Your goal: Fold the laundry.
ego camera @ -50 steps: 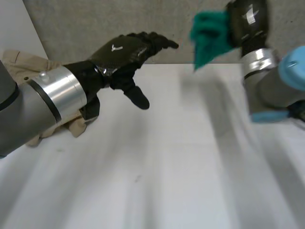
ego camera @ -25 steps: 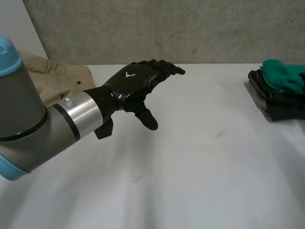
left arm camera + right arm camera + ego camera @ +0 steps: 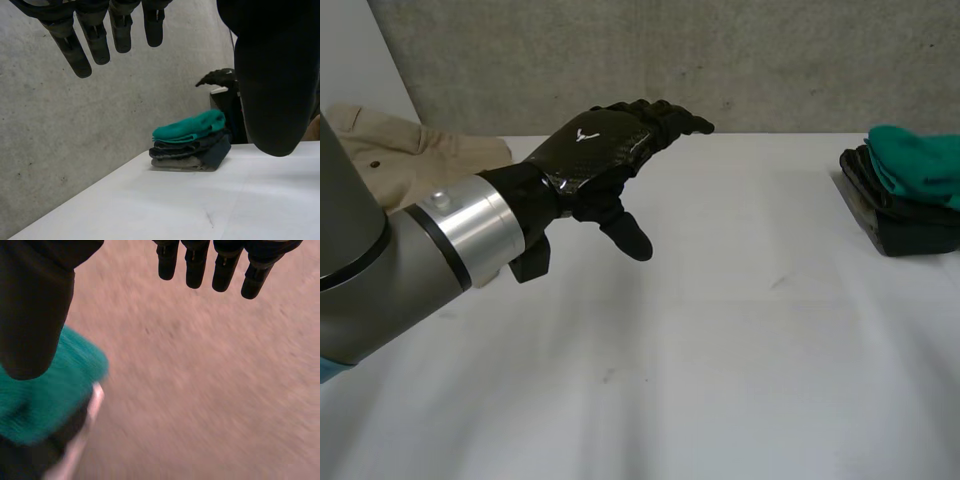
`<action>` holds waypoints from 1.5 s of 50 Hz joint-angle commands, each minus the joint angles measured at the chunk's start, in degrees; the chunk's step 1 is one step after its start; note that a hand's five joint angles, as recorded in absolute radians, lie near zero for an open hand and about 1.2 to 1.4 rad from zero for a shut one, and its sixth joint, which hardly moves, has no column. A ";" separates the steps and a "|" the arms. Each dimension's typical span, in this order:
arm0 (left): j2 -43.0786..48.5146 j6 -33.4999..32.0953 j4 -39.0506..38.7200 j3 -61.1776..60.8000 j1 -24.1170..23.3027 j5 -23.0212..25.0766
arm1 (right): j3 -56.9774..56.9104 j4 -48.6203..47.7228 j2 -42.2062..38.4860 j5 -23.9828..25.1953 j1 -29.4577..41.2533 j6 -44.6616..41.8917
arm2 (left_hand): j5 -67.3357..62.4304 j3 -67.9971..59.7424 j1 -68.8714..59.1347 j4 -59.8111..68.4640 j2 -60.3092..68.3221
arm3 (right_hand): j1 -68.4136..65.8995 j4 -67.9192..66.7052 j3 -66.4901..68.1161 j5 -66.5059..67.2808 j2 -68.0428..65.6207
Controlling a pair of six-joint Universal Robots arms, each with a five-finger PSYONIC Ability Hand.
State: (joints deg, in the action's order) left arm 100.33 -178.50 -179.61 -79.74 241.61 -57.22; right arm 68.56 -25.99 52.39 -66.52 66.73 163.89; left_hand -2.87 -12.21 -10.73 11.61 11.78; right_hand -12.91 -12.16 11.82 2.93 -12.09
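Hovering left robot hand (image 3: 595, 155), fingers (image 3: 670, 115) straight; stack (image 3: 905, 205) near table (image 3: 720, 350) edge.

Glossy hand, matt table, soft cloth.
The left hand (image 3: 605, 150) wears a glossy black shell with a fine weave look, beside a brushed metal wrist ring (image 3: 470, 225). The white table (image 3: 720, 350) is smooth and matt. At ten o'clock lies beige woven cloth (image 3: 390, 150); at three o'clock a fuzzy teal cloth (image 3: 918, 162) tops darker folded cloths (image 3: 910, 235). The wall (image 3: 770, 60) is rough concrete.
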 commanded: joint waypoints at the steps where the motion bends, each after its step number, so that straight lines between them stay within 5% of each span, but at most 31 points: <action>1: -2.77 1.49 -0.13 -0.42 0.88 -0.70 | -4.29 9.22 6.22 -22.00 -1.34 -24.63 | 2.87 2.21 0.73 -1.61 -1.78 | 2.91 2.16 -1.82 -2.93 2.09; 4: -4.79 2.54 -1.61 0.98 1.32 -2.19 | -6.15 0.90 7.98 -28.38 1.19 -27.56 | 2.87 2.21 0.73 -1.61 -1.78 | 2.91 2.16 -1.82 -2.93 2.09; 6: -5.76 3.33 -3.02 2.56 1.93 -4.37 | -5.72 -3.96 9.48 -27.87 2.87 -27.22 | 2.87 2.21 0.73 -1.61 -1.78 | 2.91 2.16 -1.82 -2.93 2.09; 12: -7.00 2.73 -1.89 10.20 6.40 -19.05 | 6.57 -23.48 20.10 -15.50 13.06 -20.55 | 2.87 2.21 0.73 -1.61 -1.78 | 2.91 2.16 -1.82 -2.93 2.09; 13: -6.12 0.72 -0.06 12.39 9.29 -23.33 | 8.50 -25.50 21.08 -13.04 14.30 -19.23 | 2.87 2.21 0.73 -1.61 -1.78 | 2.91 2.16 -1.82 -2.93 2.09; 16: -2.36 -6.64 3.28 15.65 15.00 -26.19 | 16.68 -29.73 23.89 -4.16 19.31 -13.61 | 2.87 2.21 0.73 -1.61 -1.78 | 2.91 2.16 -1.82 -2.93 2.09; 20: 4.84 -14.04 3.92 16.54 20.54 -24.35 | 24.51 -27.64 24.87 -0.62 26.95 -10.87 | 2.87 2.21 0.73 -1.61 -1.78 | 2.91 2.16 -1.82 -2.93 2.09; 27: 24.42 -20.91 -7.22 18.91 28.55 -16.37 | 31.37 -13.93 20.04 -6.68 35.40 -15.52 | 2.87 2.21 0.73 -1.61 -1.78 | 2.91 2.16 -1.82 -2.93 2.09; 37: 46.87 -22.15 -14.98 30.33 31.55 -7.65 | 35.77 -13.03 13.88 -10.56 38.39 -20.36 | 2.87 2.21 0.73 -1.61 -1.78 | 2.91 2.16 -1.82 -2.93 2.09; 40: 51.53 -21.19 -15.16 34.99 31.29 -7.56 | 35.94 -14.00 13.62 -10.82 37.95 -20.01 | 2.87 2.21 0.73 -1.61 -1.78 | 2.91 2.16 -1.82 -2.93 2.09; 41: 52.15 -20.92 -15.16 35.87 31.20 -7.64 | 36.03 -14.18 13.70 -10.91 37.78 -20.10 | -8.83 -9.48 -10.96 10.08 9.91 | 2.91 2.16 -1.82 -2.93 2.09; 42: 52.68 -20.40 -15.07 37.10 30.85 -7.82 | 36.12 -14.18 13.70 -10.91 37.69 -20.18 | -53.08 -53.73 -55.21 54.33 54.16 | 2.91 2.16 -1.82 -2.93 2.09; 43: 52.42 -20.22 -14.98 37.11 30.76 -8.17 | 36.30 -14.18 13.79 -11.17 37.60 -20.01 | -66.99 -67.65 -69.12 68.25 68.08 | 2.91 2.16 -1.82 -2.93 2.09; 50: 36.89 -17.15 -18.22 28.07 27.87 -15.02 | 36.47 -14.44 14.76 -11.87 36.90 -19.92 | -67.13 -67.79 -69.27 68.39 68.22 | 2.91 2.16 -1.82 -2.93 2.09; 60: 10.44 -4.42 -26.85 9.97 15.05 -11.08 | 37.00 -14.36 15.90 -12.67 37.77 -19.92 | -67.13 -67.79 -69.27 68.39 68.22 | 2.91 2.16 -1.82 -2.93 2.09; 68: 6.01 2.28 -25.62 -1.11 3.79 -10.98 | 37.79 -14.53 18.27 -13.02 36.20 -19.13 | -67.13 -67.79 -69.27 68.39 68.22 | 2.91 2.16 -1.82 -2.93 2.09; 75: 11.55 2.55 -24.04 -10.61 -5.27 -10.46 | 37.35 -14.53 18.36 -12.75 33.82 -17.02 | -67.13 -67.79 -69.27 68.39 68.22 | 2.91 2.16 -1.82 -2.93 2.09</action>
State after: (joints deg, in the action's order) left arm 106.73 -176.10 -205.31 -82.67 243.60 -68.11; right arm 106.33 -40.51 70.65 -79.54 102.75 144.91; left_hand -57.52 -68.07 -65.82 68.72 68.47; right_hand -12.91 -12.16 11.82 2.91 -12.08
